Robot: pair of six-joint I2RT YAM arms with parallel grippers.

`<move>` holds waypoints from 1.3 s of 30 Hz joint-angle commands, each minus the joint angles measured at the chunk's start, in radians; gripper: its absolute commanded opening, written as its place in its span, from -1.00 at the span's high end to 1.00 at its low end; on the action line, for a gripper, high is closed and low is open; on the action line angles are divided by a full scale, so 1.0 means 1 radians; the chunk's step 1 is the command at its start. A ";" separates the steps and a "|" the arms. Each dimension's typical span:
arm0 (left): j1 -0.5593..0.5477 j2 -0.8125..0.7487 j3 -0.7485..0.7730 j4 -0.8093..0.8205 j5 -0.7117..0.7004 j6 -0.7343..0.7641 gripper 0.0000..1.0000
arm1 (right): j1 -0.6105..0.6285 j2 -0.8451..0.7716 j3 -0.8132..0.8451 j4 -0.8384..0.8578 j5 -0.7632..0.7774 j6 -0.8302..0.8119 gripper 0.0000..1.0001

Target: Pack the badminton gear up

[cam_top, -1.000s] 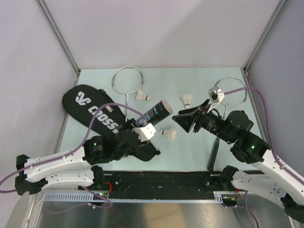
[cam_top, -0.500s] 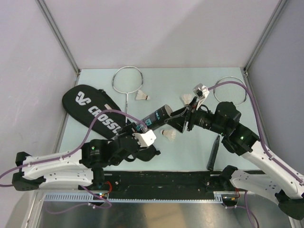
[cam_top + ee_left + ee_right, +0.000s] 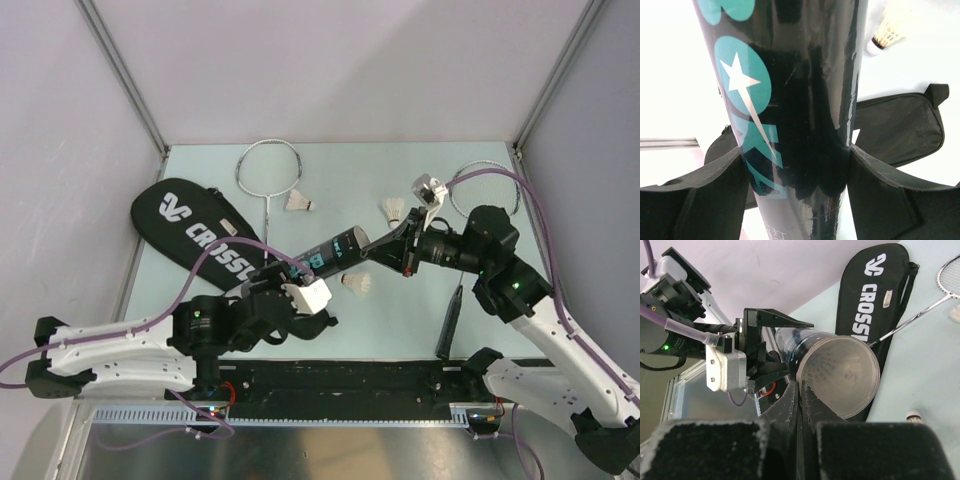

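Bag first: the black racket bag [image 3: 195, 235] with white lettering lies flat on the left of the counter [image 3: 200, 165], and whether anything is inside it cannot be told. Just beyond it the first racket [image 3: 268, 200] rests with its hoop toward the back wall and its shaft running down to the bag's edge. The left claw [image 3: 297, 272] is clamped around the black tube [image 3: 335, 248], a finger pressed against each side of its teal-lettered wall. The tube is held off the counter, tilted up toward the right with its lidded mouth facing the other arm. The mouth is covered by a pale, translucent lid, and I cannot make out any contents. One shuttlecock [image 3: 298, 202] lies beside the first racket's shaft, another shuttlecock [image 3: 355, 284] sits on the counter just below the tube's mouth, and a third shuttlecock [image 3: 393, 209] rests further back. The right claw [image 3: 370, 250] has its fingers pressed together, tips at the rim of the tube's mouth. Behind that arm, the second racket [image 3: 452, 315] lies on the right, handle toward the near edge.
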 commanded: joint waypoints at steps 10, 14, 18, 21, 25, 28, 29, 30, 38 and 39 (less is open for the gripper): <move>-0.002 0.080 -0.031 0.047 -0.163 0.017 0.08 | -0.241 -0.131 -0.037 0.095 -0.296 0.116 1.00; 0.000 0.084 -0.034 0.048 -0.170 0.002 0.11 | -0.282 -0.156 -0.050 0.103 -0.311 0.134 1.00; 0.007 0.071 -0.034 0.049 -0.164 -0.004 0.11 | -0.340 -0.174 -0.053 0.099 -0.317 0.155 1.00; 0.019 0.053 -0.031 0.049 -0.156 -0.010 0.11 | -0.399 -0.179 -0.054 0.112 -0.325 0.184 1.00; 0.027 0.016 -0.026 0.049 -0.141 -0.012 0.11 | -0.460 -0.174 -0.054 0.148 -0.364 0.244 1.00; 0.030 0.000 -0.025 0.051 -0.146 -0.012 0.09 | -0.468 -0.175 -0.054 0.089 -0.299 0.229 1.00; 0.030 -0.003 -0.023 0.052 -0.150 -0.013 0.09 | -0.467 -0.176 -0.055 0.048 -0.240 0.213 1.00; 0.030 -0.004 -0.023 0.051 -0.152 -0.015 0.08 | -0.463 -0.176 -0.059 -0.007 -0.179 0.188 1.00; 0.040 -0.021 -0.029 0.078 -0.180 -0.017 0.04 | -0.436 -0.111 -0.239 -0.181 0.373 0.161 1.00; 0.041 -0.021 -0.027 0.081 -0.189 -0.015 0.04 | -0.436 -0.088 -0.275 -0.166 0.410 0.180 1.00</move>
